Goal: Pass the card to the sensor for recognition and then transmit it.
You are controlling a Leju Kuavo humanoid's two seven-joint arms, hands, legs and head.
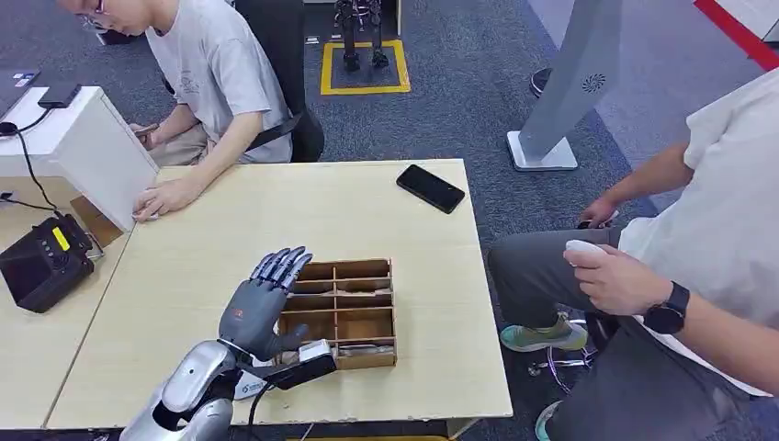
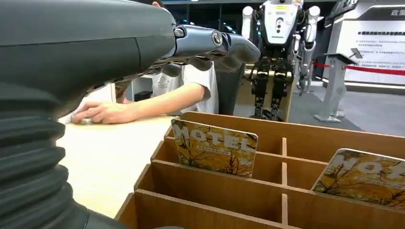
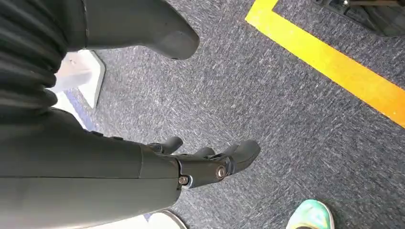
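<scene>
Hovering my left hand point(image 1: 260, 308) just beside the wooden organizer point(image 1: 378, 353) on the table point(image 1: 230, 230), fingers point(image 1: 283, 265) spread and empty; the card point(image 2: 215, 148) stands upright in a slot ahead of them.

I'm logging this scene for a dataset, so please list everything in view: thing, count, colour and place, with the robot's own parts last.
Table: one, light wood, in front of the robot.
Divided box: one, brown, near table edge, beside the left hand.
Cards: two seen, yellow-brown, standing in box compartments.
Phone: one, black, far right of the table.
Card reader: one, black with a yellow mark, on the side table at left.
White box: one, far left, beside a person's hand.
People: two, light shirts, one seated behind the table, one at right.
Humanoid robot: one, white and black, background.
Left hand: grey, empty, fingers spread, over the box's left edge.
Right hand: dark grey, empty, hanging above carpet.
</scene>
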